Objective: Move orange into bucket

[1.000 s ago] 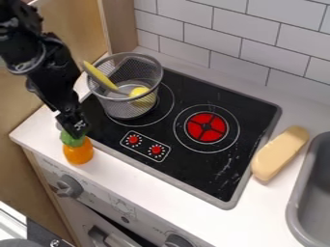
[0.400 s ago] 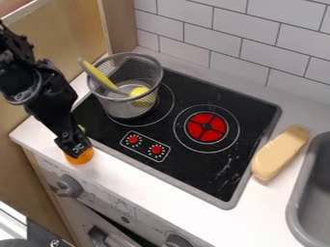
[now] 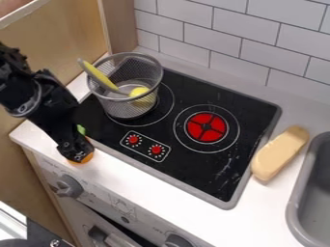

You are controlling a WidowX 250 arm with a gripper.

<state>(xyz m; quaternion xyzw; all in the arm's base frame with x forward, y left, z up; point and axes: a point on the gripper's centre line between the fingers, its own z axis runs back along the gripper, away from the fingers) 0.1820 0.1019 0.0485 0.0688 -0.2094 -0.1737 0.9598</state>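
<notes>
The orange (image 3: 82, 159) is at the front left of the white bench (image 3: 138, 185), beside the cooktop's left front edge, directly under the end effector (image 3: 77, 148). The black end effector comes down at a slant over it and hides most of its body; a rounded orange edge shows below the tip, and a bit of its green top (image 3: 81, 129) peeks out higher up, beside the dark arm. I cannot tell whether the end effector stands wide or narrow, or whether it grips the orange.

The bucket (image 3: 126, 107) is apart from the orange, on the rear left ring of the cooktop (image 3: 193, 173). It is round, made of fine grey wire mesh, with a smooth rim. A yellow rounded piece (image 3: 138, 91) lies inside, and a long, slim yellow piece (image 3: 97, 75) leans across the rim, its upper end sticking out.

The cooktop is flat and black with a grey border, pale scuffs near its right side, a round red burner (image 3: 206, 127) split by a dark cross, and two small red dials. To its right, a smooth tan loaf-shaped block (image 3: 280, 153) with rounded ends lies near the grey sink (image 3: 293, 210). Behind are glossy white rectangular tiles (image 3: 258, 43); at left, a wood-grained panel (image 3: 55, 48).
</notes>
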